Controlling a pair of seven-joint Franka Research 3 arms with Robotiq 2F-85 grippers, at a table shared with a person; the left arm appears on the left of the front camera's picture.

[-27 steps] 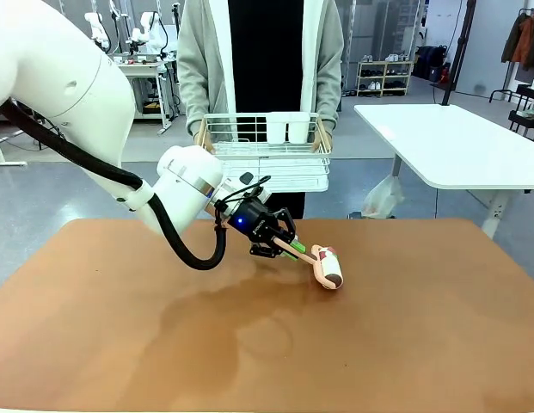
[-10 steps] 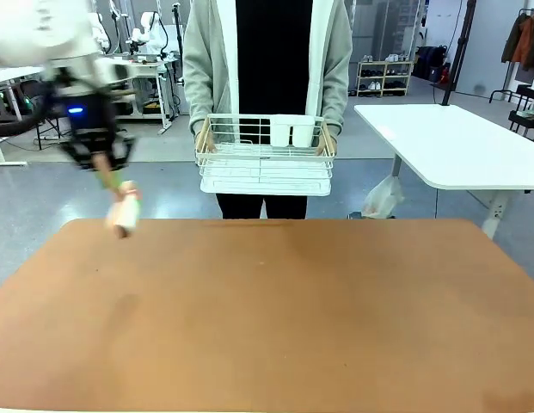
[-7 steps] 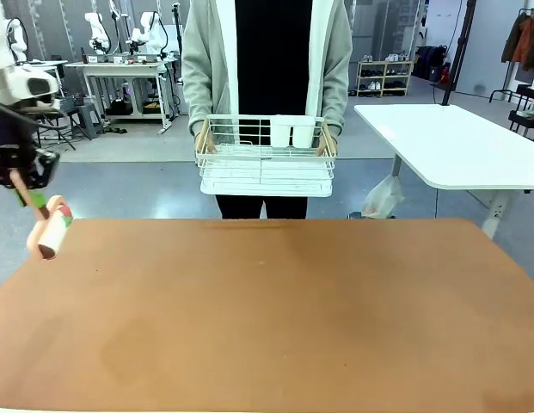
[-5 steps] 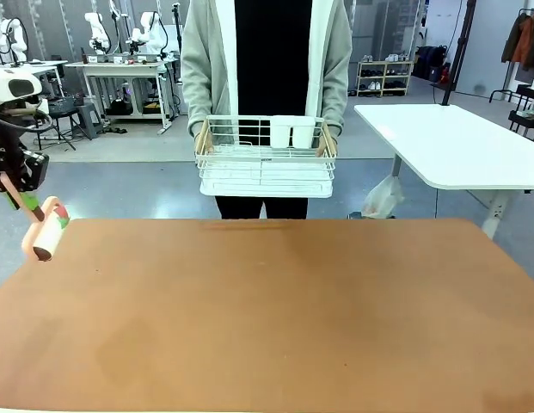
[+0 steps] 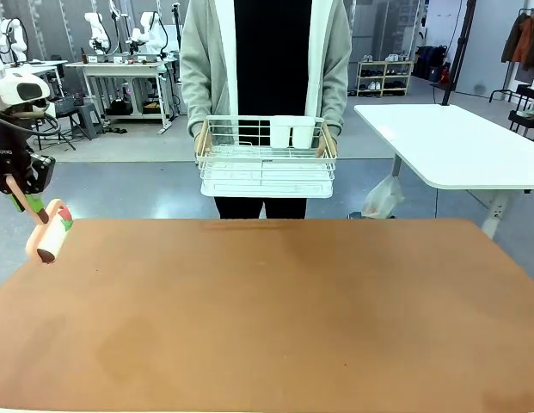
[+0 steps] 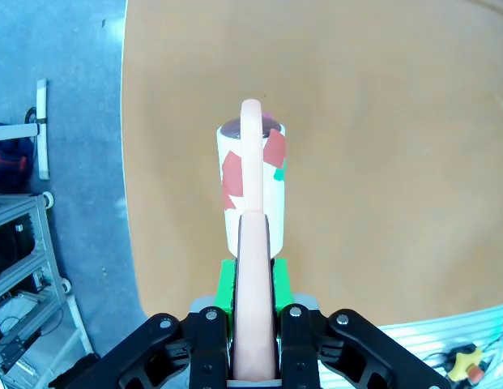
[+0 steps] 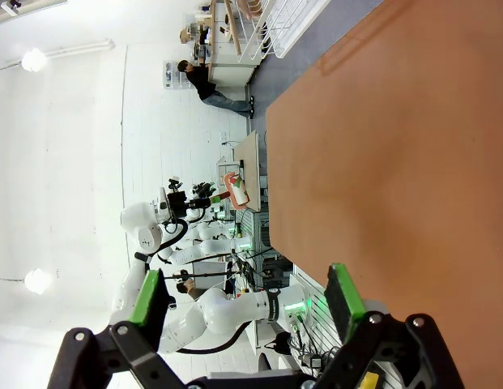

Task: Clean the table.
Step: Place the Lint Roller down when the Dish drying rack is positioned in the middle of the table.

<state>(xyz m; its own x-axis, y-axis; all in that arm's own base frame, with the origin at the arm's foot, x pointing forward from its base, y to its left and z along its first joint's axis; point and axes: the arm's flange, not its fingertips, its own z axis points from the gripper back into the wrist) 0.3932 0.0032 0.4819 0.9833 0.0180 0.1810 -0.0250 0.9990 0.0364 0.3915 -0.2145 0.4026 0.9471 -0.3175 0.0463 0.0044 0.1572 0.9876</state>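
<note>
Terracotta and matte, the bench point(image 5: 275, 318) spreads over the lower half of the front view, its long axis running left to right and its top looking bare. At the far-left corner of that frame hangs a lint roller point(image 5: 50, 239), gripped by its pale pink handle in the left pincer point(image 5: 20, 191), which is clenched on it. The bench therefore lies below and to the right of this pincer. In the left wrist view the roller's drum points straight away from the fingers, its long axis in line with the handle, over the bench just inside the rounded edge, with grey floor point(image 6: 65, 121) at frame left. The drum does not touch the top. The left arm is plainly the nearer for any further stroke, which would run rightward along the bench. The right pincer point(image 7: 247, 296) is released, green pads well apart, nothing between them. Beyond the far edge a person holds a white wire basket point(image 5: 267, 163).
</note>
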